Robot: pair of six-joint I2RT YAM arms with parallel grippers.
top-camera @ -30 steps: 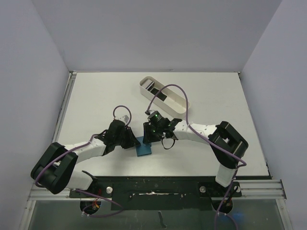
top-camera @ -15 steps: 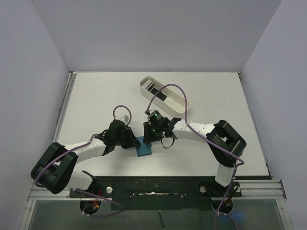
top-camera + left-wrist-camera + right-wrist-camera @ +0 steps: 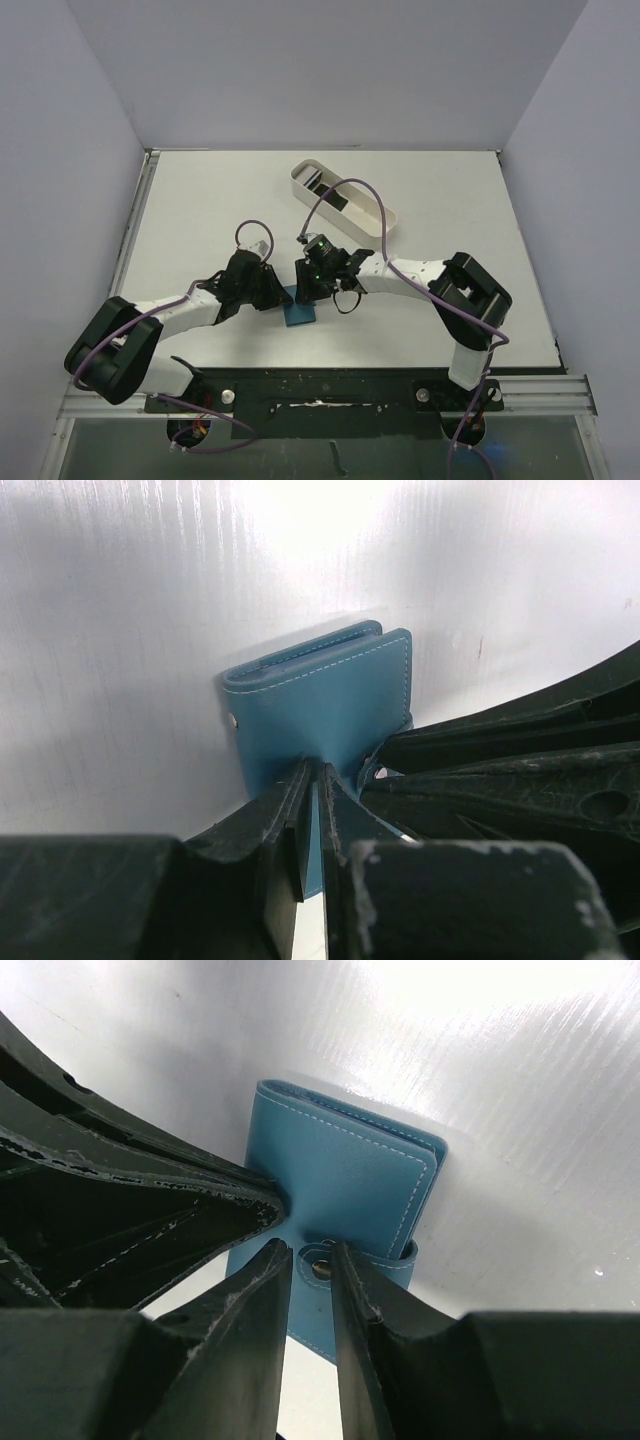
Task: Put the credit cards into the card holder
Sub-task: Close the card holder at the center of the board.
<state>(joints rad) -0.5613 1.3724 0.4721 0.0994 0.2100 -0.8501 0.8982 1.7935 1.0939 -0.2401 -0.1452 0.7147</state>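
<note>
Both hands meet on the card holder (image 3: 298,314), low on the tabletop (image 3: 200,200).
From above, the left hand (image 3: 282,297) is at the card holder's left edge and the right hand (image 3: 303,293) at its right side, while a white tray (image 3: 297,186) lies well beyond it. In the left wrist view the card holder (image 3: 320,705) lies folded and the left hand (image 3: 312,780) is narrow, pinching its near edge, with the right hand's fingers (image 3: 480,745) touching its right side. In the right wrist view the right hand (image 3: 310,1255) is narrow, the card holder's (image 3: 340,1175) snap stud (image 3: 321,1263) showing between its fingers; whether they grip the tab I cannot tell.
</note>
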